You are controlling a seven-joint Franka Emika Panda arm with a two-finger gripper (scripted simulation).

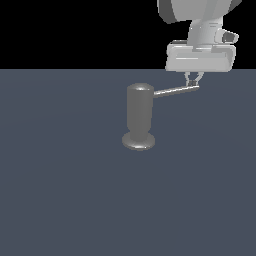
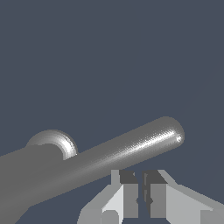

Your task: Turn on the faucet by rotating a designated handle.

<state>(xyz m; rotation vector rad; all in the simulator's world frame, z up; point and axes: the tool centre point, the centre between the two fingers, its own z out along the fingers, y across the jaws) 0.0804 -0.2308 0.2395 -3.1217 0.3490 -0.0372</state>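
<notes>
Glossy grey metal faucet (image 1: pixel 139 117), smooth shiny metal handle (image 1: pixel 176 90), matt floor (image 1: pixel 65 190)

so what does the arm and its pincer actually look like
The arm is glossy pale grey with dark grey joint bands. Its hand is a wide, boxy, light grey block. The pincer has two short, slim fingers, light grey with dark pads. No cables or markings are visible.

you are looking at a flat, dark slate-blue floor (image 1: pixel 60 200) that fills the lower part of the exterior view and meets a black background along a straight horizon. one thing stands directly on it: the faucet (image 1: pixel 139 116), a glossy grey upright cylinder whose wider round disc foot rests flat on the surface, a little toward the exterior view's right of centre. in the wrist view the same plain surface (image 2: pixel 87 52) spreads behind it.
</notes>
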